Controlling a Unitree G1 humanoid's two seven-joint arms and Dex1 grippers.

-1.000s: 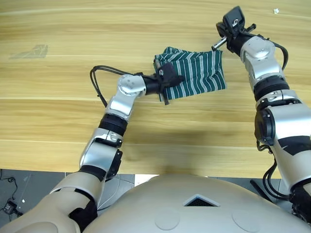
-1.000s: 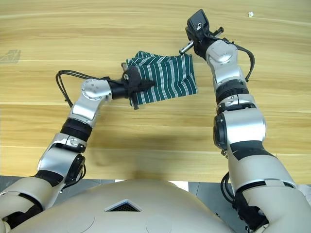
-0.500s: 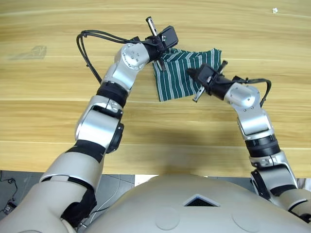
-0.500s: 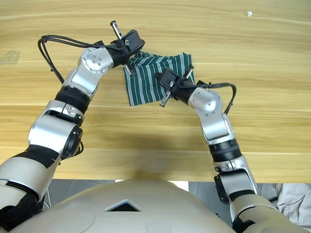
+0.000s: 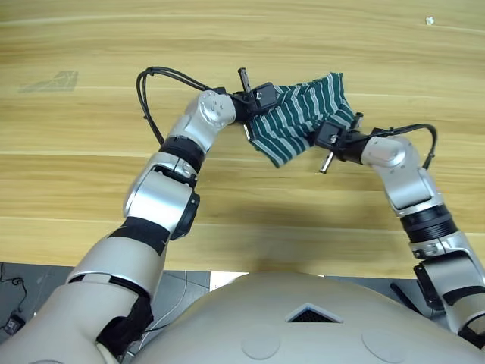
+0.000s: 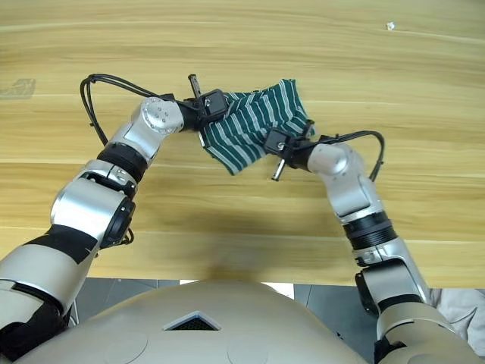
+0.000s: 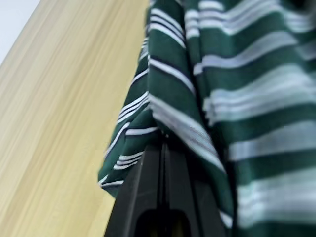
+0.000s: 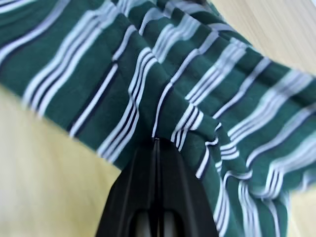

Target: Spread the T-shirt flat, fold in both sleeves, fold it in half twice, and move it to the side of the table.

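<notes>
Left wrist view: the left gripper (image 7: 161, 144) is being seen clenched, its two dark fingers pressed together on a thin ridge of the dark green, white-striped fabric T-shirt (image 7: 217, 98). In the right wrist view the right gripper (image 8: 156, 143) is likewise being held tight on a small pinch of the same cloth. In the left eye view the garment is being held bunched and slack between the two grippers, near the middle of the pale wooden worktop (image 5: 91, 45). Whether its far corner is resting on the wood cannot be told.

Several risks are being judged from this. Only a narrow pleat is being gripped on each side, so the cloth is likely to be pulled out of one gripper if the arms are drawn apart too quickly. It cannot be told whether one layer or several are being pinched. If several are being gripped together, the shirt is likely to be laid down doubled or twisted rather than flat. If the grippers are being lowered unevenly, creases are likely to be trapped underneath, and the later sleeve folds are likely to be thrown off.
</notes>
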